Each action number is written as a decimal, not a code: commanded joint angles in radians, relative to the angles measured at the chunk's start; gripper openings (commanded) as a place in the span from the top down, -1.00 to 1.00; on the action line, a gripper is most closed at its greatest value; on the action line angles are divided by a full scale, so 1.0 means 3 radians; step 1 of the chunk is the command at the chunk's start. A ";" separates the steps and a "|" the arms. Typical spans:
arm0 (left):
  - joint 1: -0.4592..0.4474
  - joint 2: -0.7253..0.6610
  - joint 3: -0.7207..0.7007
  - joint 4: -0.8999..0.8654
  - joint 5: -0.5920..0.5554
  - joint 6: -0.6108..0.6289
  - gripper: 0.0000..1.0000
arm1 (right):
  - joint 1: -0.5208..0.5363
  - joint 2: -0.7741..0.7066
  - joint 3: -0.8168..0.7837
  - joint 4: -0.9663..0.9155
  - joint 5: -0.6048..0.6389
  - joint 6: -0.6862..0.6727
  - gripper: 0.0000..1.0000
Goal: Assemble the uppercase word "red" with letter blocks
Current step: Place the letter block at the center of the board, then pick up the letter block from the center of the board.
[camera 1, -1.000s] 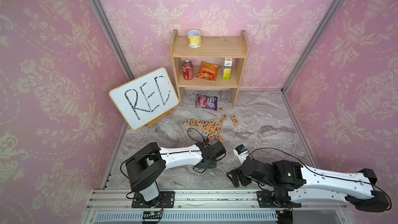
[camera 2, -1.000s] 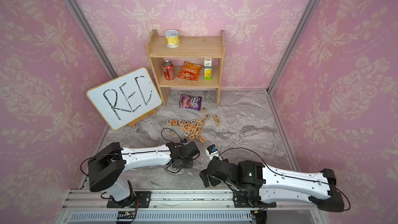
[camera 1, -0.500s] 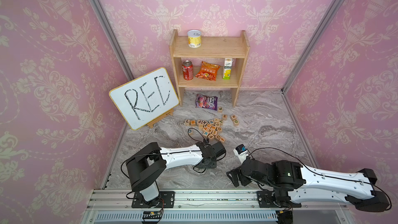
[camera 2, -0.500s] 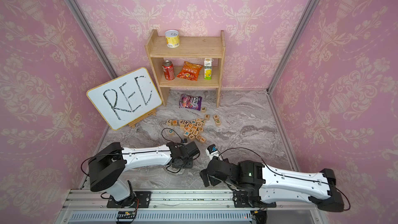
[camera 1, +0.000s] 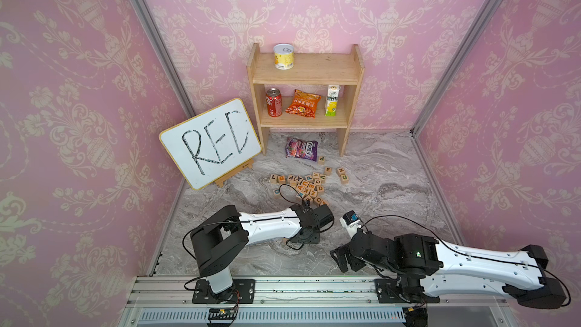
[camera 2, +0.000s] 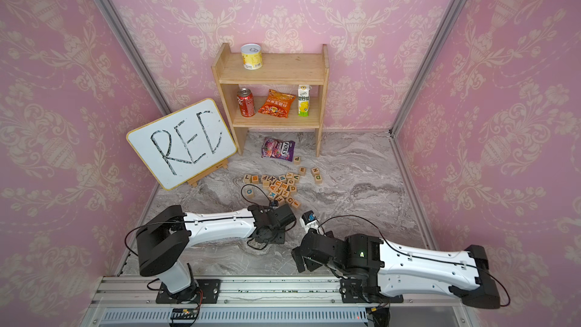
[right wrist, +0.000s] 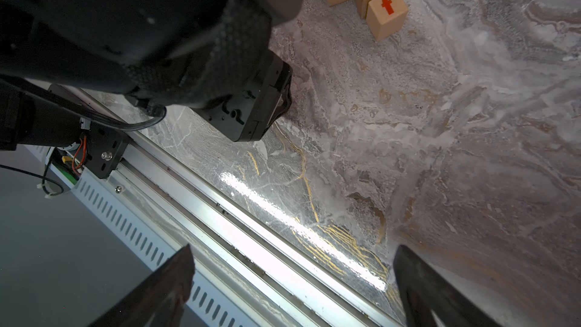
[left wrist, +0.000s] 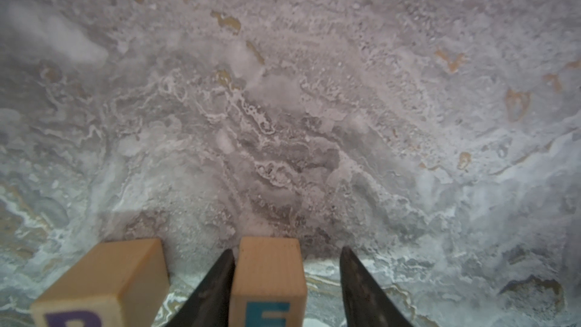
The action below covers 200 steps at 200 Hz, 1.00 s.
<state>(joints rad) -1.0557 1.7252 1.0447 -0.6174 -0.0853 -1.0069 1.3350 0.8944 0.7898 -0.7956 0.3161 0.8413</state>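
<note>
My left pincer (left wrist: pixel 287 250) is easing apart, letting go of the pale wooden cube with the teal-green E (left wrist: pixel 267 275); one finger is brushing it, the other standing clear. It is sitting on the grey marbled tabletop (left wrist: pixel 283 105) just beside the pale wooden cube with the dark purple R (left wrist: pixel 107 278), on the near side of the pile. The wooden cube with the green D (camera 1: pixel 345 178) is waiting at the pile's far right. My right pincer (right wrist: pixel 294 248) is hanging wide, empty.

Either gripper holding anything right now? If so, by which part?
Nothing held. Left gripper straddles the E block on the table, jaws open, one finger clear of its side. Right gripper open, empty.
</note>
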 commanded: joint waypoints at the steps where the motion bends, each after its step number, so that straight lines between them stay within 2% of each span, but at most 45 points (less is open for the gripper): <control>1: 0.0037 0.0078 0.0083 -0.0131 -0.0062 0.0134 -0.22 | -0.0060 -0.0041 0.0057 -0.0073 0.0119 -0.0012 -1.00; 31: 0.0113 0.0102 0.0126 -0.0151 -0.0054 0.0202 -0.39 | -0.0206 -0.0134 0.0031 -0.0099 0.0075 -0.0061 -1.00; 116: 0.0203 0.0356 0.0561 -0.0305 -0.0081 0.0567 -0.28 | -0.0660 -0.0062 0.0085 -0.0044 -0.0182 -0.0315 -1.00; 151: 0.0245 0.0406 0.0746 -0.0388 -0.0092 0.0709 -0.31 | -0.0947 -0.0039 0.0103 -0.0048 -0.0359 -0.0408 -0.99; 200: 0.0450 0.0373 0.0918 -0.0438 -0.0024 0.0826 -0.33 | -0.1450 0.0076 0.0212 -0.0052 -0.0648 -0.0616 -0.99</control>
<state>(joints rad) -0.9531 1.8347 1.2819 -0.7048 -0.0853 -0.8078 0.9554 0.8925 0.8093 -0.8017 0.1806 0.7132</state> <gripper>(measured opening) 0.662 0.998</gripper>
